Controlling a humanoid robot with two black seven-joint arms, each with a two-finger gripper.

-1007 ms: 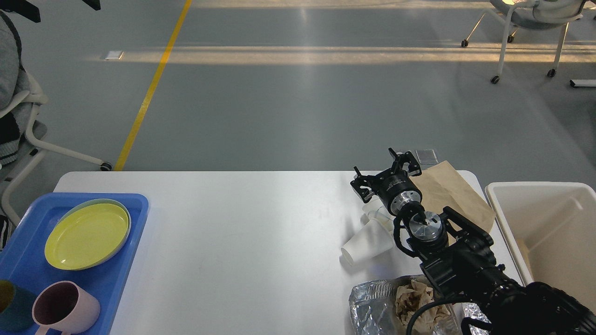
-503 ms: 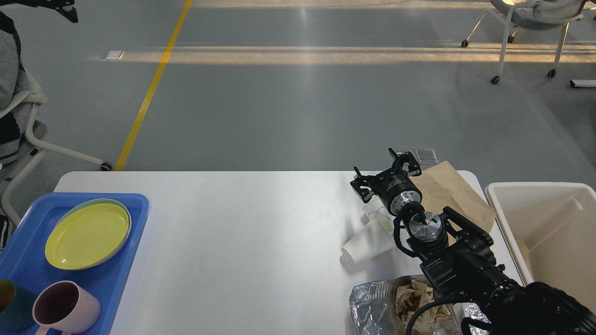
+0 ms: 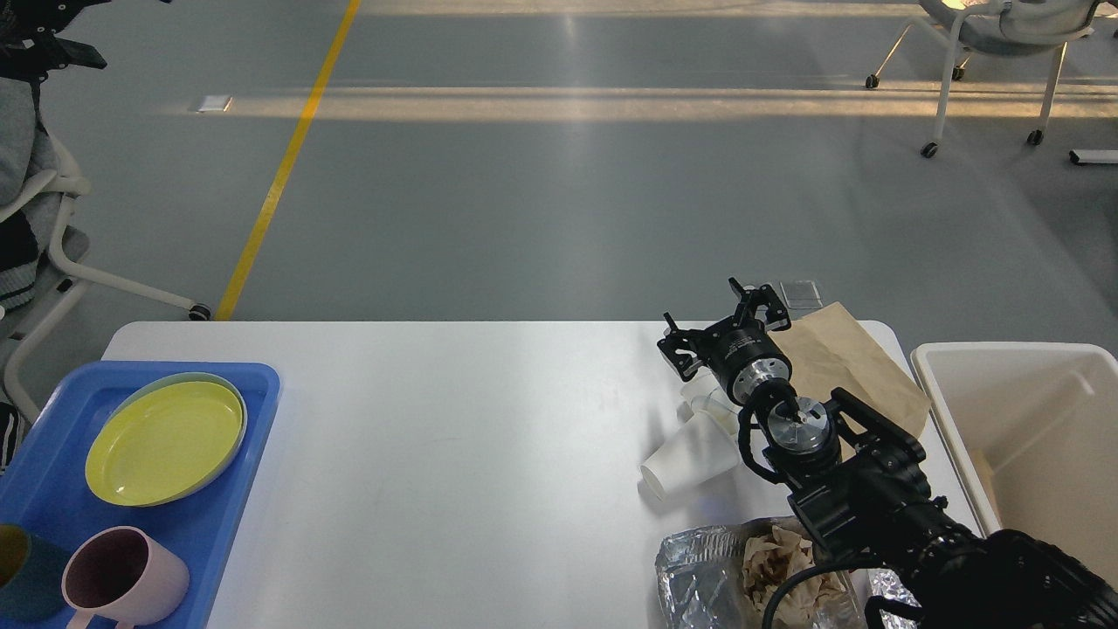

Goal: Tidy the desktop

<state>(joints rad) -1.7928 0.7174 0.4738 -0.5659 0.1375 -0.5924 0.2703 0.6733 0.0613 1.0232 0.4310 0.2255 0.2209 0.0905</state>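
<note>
The desktop (image 3: 454, 437) is a wide white tabletop. My right gripper (image 3: 718, 325) is open and empty, held over the far right part of the desktop. Just below it a white paper cup (image 3: 688, 461) lies on its side, with a second, smaller cup (image 3: 706, 402) behind it. A brown paper bag (image 3: 843, 358) lies flat to the gripper's right. Crumpled foil (image 3: 699, 568) with a wad of brown paper (image 3: 776, 559) lies at the front right, partly hidden by my arm. A black part at the top left corner (image 3: 48, 48) looks like my left gripper; its fingers cannot be told apart.
A cream-white bin (image 3: 1004, 367) stands off the desktop's right end. A blue tray (image 3: 218, 524) at the left holds a yellow plate (image 3: 164, 441), a pink mug (image 3: 122, 577) and a teal cup (image 3: 22, 572). Chairs stand on the floor beyond.
The black part at the top left has moved left and a little down. My right arm and the things on the desktop have not moved.
</note>
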